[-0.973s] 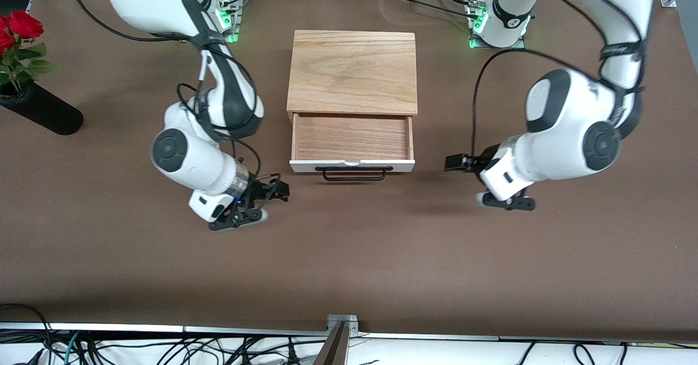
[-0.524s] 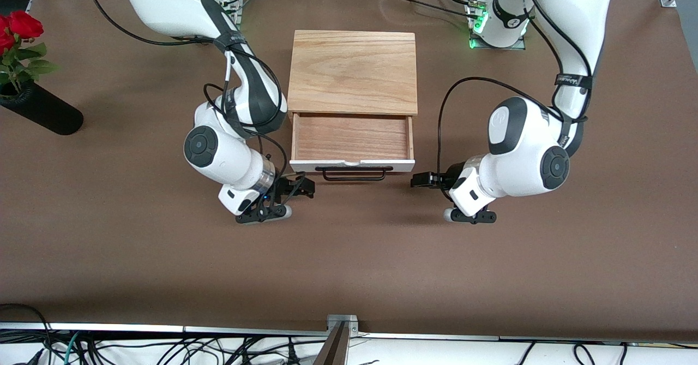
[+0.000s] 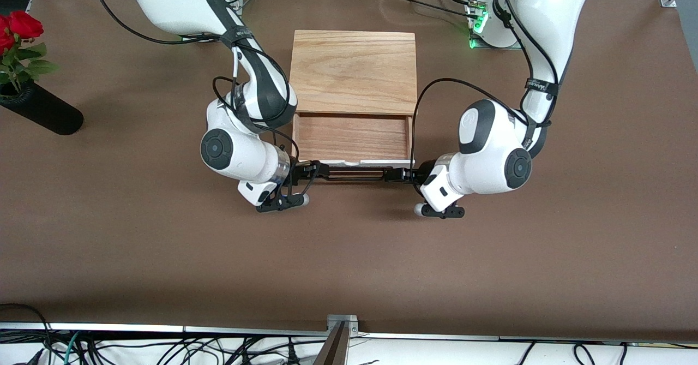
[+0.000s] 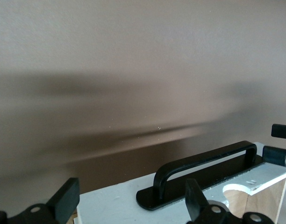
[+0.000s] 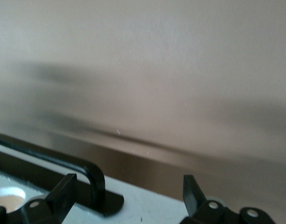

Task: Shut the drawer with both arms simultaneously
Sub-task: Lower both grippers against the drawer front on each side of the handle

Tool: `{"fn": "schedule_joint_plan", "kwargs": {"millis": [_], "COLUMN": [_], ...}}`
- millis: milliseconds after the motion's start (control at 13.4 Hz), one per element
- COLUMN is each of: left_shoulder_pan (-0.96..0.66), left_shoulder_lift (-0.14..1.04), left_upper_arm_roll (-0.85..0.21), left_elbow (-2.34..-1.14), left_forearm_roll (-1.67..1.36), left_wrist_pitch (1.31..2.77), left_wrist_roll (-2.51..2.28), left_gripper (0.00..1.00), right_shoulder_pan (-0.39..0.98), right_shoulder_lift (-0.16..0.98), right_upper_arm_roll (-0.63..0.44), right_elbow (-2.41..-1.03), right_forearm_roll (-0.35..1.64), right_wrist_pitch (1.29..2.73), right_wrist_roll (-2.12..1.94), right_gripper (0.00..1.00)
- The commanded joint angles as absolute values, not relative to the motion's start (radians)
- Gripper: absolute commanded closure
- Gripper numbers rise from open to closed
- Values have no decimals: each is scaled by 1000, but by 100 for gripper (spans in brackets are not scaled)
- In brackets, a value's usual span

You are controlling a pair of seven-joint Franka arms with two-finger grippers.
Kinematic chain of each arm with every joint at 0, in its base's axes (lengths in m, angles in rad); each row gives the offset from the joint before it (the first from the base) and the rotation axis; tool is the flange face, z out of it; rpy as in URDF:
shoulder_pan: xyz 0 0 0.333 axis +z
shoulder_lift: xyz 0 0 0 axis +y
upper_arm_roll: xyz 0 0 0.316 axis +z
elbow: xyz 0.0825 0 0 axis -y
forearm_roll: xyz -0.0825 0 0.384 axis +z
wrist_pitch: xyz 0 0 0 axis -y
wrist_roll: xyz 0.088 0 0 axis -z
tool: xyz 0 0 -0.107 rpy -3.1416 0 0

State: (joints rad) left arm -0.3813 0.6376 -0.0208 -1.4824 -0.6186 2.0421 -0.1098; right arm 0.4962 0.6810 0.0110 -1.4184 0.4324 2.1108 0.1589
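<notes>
The drawer (image 3: 351,138) stands pulled out of the light-wood box (image 3: 353,73), and its tray holds nothing. Its white front panel (image 3: 376,162) and black wire handle (image 3: 354,176) face the front camera. My right gripper (image 3: 308,171) is open, low in front of the panel at the end toward the right arm, its fingers straddling that handle foot (image 5: 94,189) over the panel (image 5: 147,205). My left gripper (image 3: 398,175) is open at the panel's end toward the left arm, its fingers straddling the handle foot there over the panel (image 4: 110,205). Whether they touch the panel I cannot tell.
A black vase (image 3: 41,113) with red roses (image 3: 16,29) lies at the right arm's end of the table. Brown tabletop (image 3: 349,267) spreads nearer to the front camera. The arm bases (image 3: 493,27) stand along the table's edge by the box.
Both arms have swung inward toward each other and their grippers have come up to the two ends of the drawer's front panel. The drawer stands about as far out as before.
</notes>
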Motion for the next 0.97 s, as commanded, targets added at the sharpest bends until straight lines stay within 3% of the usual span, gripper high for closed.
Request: {"fn": "schedule_joint_plan", "kwargs": {"millis": [0,449,898], "left_shoulder_pan": [-416,-437,-407], "left_shoulder_lift": [657,653,647], "left_upper_arm_roll": [-9,-9,-3], "left_elbow": [-1465,-1483,-1482], "left_forearm_roll": [-646,-643,-630], "left_wrist_pitch": [2036,1962,1796], "left_wrist_roll": [-104,-109,-100], "left_gripper": [0,0,0], "right_shoulder_pan": [482,482,491], "right_shoulder_lift": [686,680,680], "right_upper_arm_roll": [23,23,32], "right_elbow": [-1405,-1405,-1405], "right_forearm_roll": [453,538,540], "right_wrist_pitch": [2054,1993,1908], "right_wrist_roll": [161,163,167], "right_gripper": [0,0,0]}}
